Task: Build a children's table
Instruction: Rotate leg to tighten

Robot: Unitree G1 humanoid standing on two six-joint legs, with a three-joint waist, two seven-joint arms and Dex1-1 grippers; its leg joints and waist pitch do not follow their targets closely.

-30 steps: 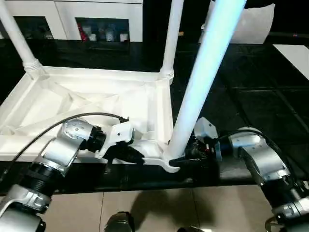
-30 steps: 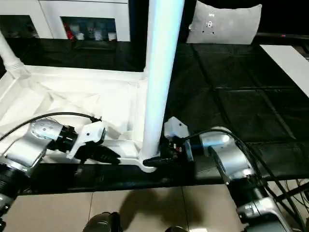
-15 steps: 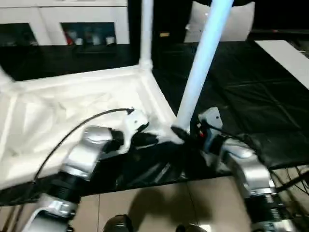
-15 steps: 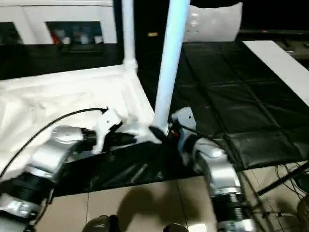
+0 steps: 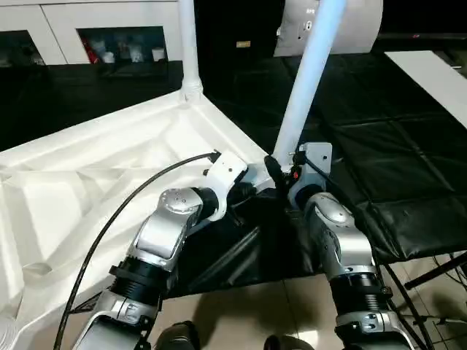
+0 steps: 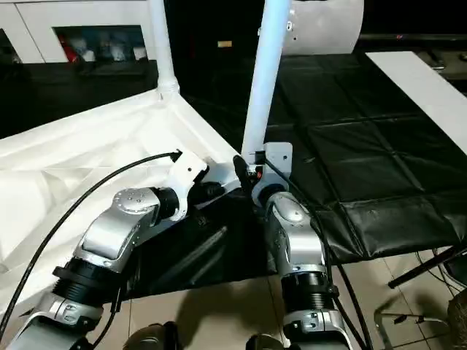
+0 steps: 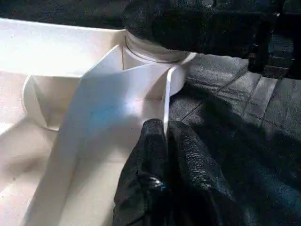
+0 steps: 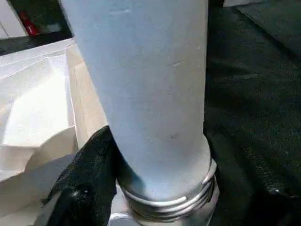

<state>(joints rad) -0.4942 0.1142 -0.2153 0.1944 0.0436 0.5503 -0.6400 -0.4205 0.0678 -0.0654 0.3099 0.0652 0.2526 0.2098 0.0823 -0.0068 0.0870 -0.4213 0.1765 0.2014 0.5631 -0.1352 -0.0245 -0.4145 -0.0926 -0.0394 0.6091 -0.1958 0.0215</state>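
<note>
The white table top (image 5: 87, 182) lies upside down on the bench, ribbed underside up and set at an angle. One leg (image 5: 187, 44) stands in its far corner socket. A second leg (image 5: 306, 80) rises from the near corner socket (image 7: 155, 52), leaning to the right. My right gripper (image 5: 276, 169) is shut on this leg just above its threaded base (image 8: 169, 197), with a black finger (image 8: 84, 179) on either side. My left gripper (image 7: 165, 128) is shut on the top's thin rim wall (image 7: 165, 99) right beside that socket.
The black mat of the workbench (image 5: 394, 146) spreads to the right and is rumpled at its front edge. White cabinets (image 5: 109, 22) and a white panel (image 5: 350, 29) stand behind. Tiled floor (image 5: 241, 313) lies below. A black cable (image 5: 124, 204) loops over the table top.
The view has shifted. The table top has turned on the bench, so its gripped corner now points right and its near left part overhangs the front edge. Both grippers keep their holds.
</note>
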